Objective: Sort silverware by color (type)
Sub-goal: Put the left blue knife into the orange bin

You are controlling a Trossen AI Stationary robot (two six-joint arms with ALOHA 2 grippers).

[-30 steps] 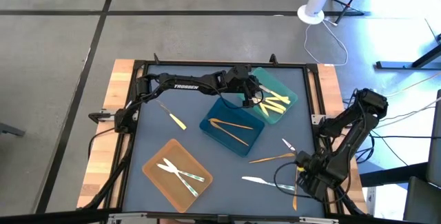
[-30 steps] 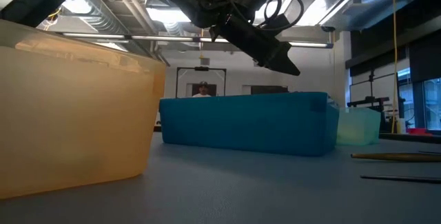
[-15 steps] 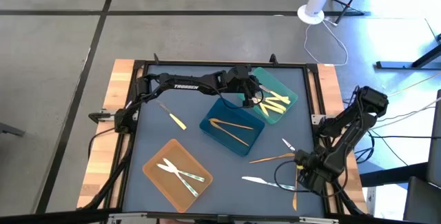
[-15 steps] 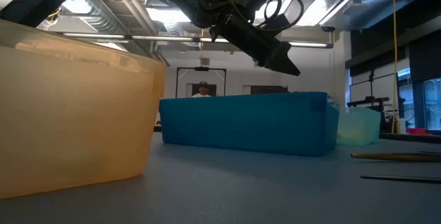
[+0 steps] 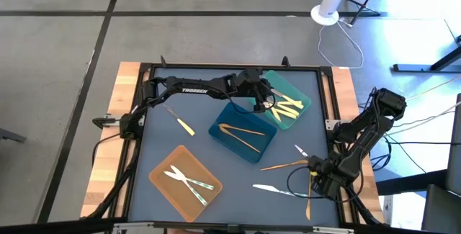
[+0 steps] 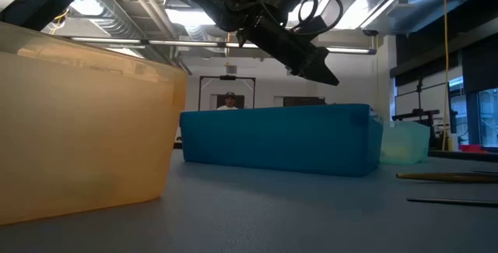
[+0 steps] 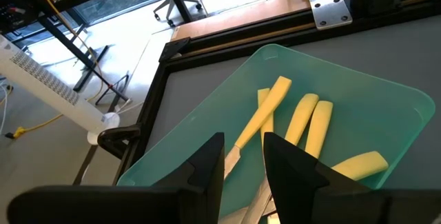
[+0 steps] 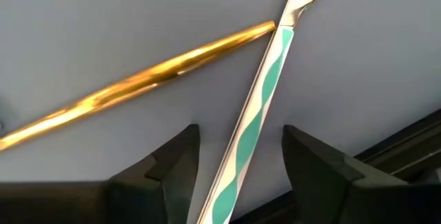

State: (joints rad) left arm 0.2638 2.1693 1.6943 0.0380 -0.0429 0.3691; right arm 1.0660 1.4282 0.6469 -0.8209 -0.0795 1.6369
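Observation:
My left gripper [image 5: 258, 106] hangs open and empty above the teal tray [image 5: 301, 88], which holds several yellow pieces of silverware [image 7: 303, 117]. In the low view it [image 6: 323, 74] stands high over the blue tray [image 6: 280, 140]. My right gripper [image 5: 315, 168] is low at the table's right. It is open, with one finger on each side of a silvery piece with a teal-striped handle [image 8: 251, 138] that lies flat on the table. I see no touch. An orange piece [image 8: 138, 83] lies beside it.
The blue tray [image 5: 216, 135] holds two orange pieces. The orange tray [image 5: 160, 168] at the near left holds silvery pieces. Loose on the table lie a yellow piece [image 5: 184, 124], a white knife [image 5: 268, 188] and an orange piece [image 5: 308, 207] near the right rail.
My right gripper has come down a little toward the table, over the striped piece. My left arm has kept still.

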